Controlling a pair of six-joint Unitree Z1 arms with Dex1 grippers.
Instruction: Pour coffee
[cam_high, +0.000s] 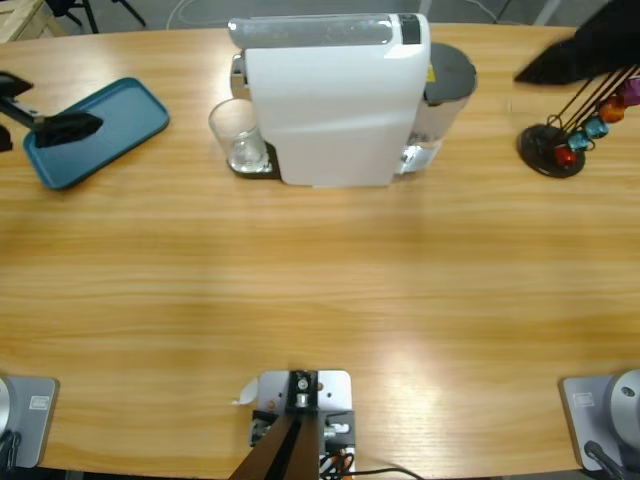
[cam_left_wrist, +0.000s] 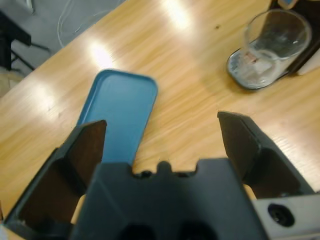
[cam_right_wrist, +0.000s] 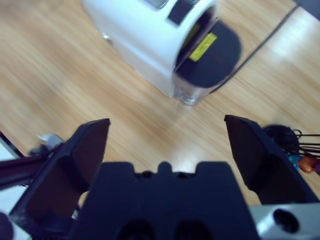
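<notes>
1. While the glass (cam_high: 238, 137) stands empty on the drip plate under the spout, nothing of the pouring looks done; sits at the left end of the coffee machine (cam_high: 335, 95), touching neither tool.
2. Left to do, judging from this: probably load a capsule from the rack (cam_high: 570, 130), start the machine, fill the glass, perhaps move it to the tray (cam_high: 120, 125).
3. Left tool (cam_left_wrist: 162, 135): spread wide, holding nothing, hanging above the tray's edge, well apart from the glass.
4. Right tool (cam_right_wrist: 165, 135): also spread wide and empty, looking down on the machine's right end and its water tank (cam_right_wrist: 192, 92).
5. Glass: clear, thin-walled, round, smooth; likely slippery and fragile.
6. Machine: glossy white plastic body with rounded corners, silver top strip, dark grey round lid (cam_right_wrist: 215, 55) on the tank, yellow label.
7. Tray: flat teal rectangle, rounded corners, low rim, matte plastic look.
8. Rack: black round base, thin wire arms, small shiny coloured capsules.
9. Surface (cam_high: 320, 300): pale wood, straight grain, slight sheen with glare patches.
</notes>
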